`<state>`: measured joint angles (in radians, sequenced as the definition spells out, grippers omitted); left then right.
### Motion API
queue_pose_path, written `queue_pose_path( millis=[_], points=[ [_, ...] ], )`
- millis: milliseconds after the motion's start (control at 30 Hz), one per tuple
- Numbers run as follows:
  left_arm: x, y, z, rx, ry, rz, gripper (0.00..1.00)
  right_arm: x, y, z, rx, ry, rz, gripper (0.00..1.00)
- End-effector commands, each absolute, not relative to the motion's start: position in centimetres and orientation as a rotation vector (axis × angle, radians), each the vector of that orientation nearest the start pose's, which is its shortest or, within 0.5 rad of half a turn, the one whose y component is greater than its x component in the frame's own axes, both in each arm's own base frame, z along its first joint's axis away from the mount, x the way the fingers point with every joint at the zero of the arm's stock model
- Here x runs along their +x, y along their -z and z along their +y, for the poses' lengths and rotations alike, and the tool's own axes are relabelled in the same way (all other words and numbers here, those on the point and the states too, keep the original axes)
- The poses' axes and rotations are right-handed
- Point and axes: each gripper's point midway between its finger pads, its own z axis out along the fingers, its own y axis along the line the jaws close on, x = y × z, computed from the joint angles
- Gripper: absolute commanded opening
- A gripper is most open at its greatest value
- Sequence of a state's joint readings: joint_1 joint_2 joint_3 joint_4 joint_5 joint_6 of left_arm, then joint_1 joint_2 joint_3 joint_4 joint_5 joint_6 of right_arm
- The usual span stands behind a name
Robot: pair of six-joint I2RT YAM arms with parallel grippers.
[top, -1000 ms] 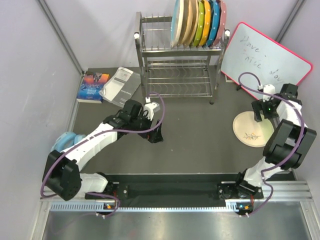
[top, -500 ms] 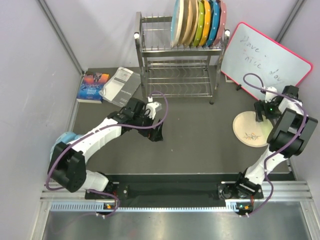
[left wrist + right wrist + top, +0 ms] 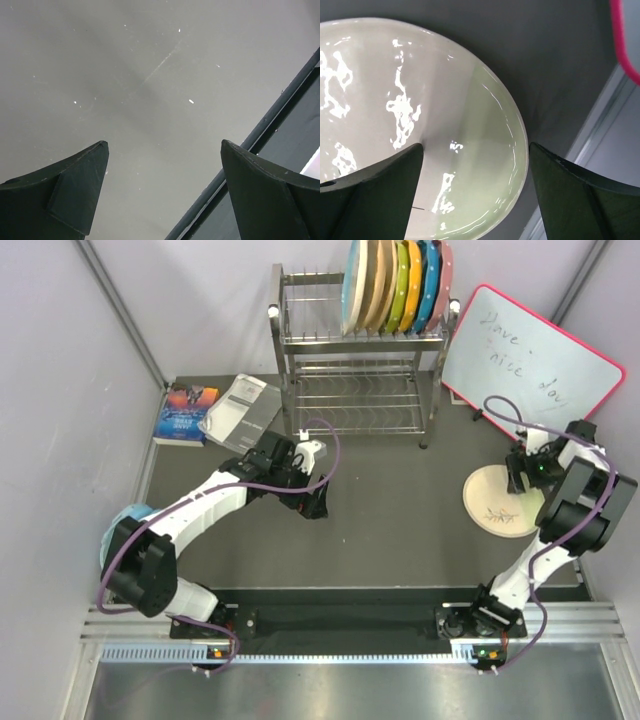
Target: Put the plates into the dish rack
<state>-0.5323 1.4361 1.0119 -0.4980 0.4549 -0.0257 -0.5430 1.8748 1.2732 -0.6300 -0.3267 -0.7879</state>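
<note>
Centre left, the left arm point(image 3: 205, 508): white link shells, black joint housings, a purple cable point(image 3: 337, 452) looped alongside. Right edge, the right arm point(image 3: 580, 505): bulkier black housings, white lower link, green indicator light point(image 3: 541, 466) near the wrist. Wrist views: gripper fingers point(image 3: 70, 195) dark, matte, wedge-shaped.

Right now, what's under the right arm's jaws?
A round cream plate with a branch motif, lying flat on the dark table; its rim shows between the open jaws. Anything beneath the plate is covered.
</note>
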Motion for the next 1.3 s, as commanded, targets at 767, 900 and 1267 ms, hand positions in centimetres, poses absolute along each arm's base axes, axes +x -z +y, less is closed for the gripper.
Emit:
queue_pose_path(
  millis=[767, 900, 1267],
  points=[
    [23.3, -11.7, -30.9, 0.089, 1.348, 2.402, 0.99, 26.7, -5.4, 1.2, -0.549, -0.622, 2.729, 0.98],
    [22.2, -10.0, -34.7, 0.01, 1.425, 2.463, 0.99, 27.2, -5.7, 0.7, -0.539, -0.569, 2.719, 0.98],
    [20.8, -4.3, -41.9, -0.117, 1.451, 2.538, 0.93, 23.3, -3.9, -1.8, -0.552, -0.487, 2.793, 1.0]
  ],
)
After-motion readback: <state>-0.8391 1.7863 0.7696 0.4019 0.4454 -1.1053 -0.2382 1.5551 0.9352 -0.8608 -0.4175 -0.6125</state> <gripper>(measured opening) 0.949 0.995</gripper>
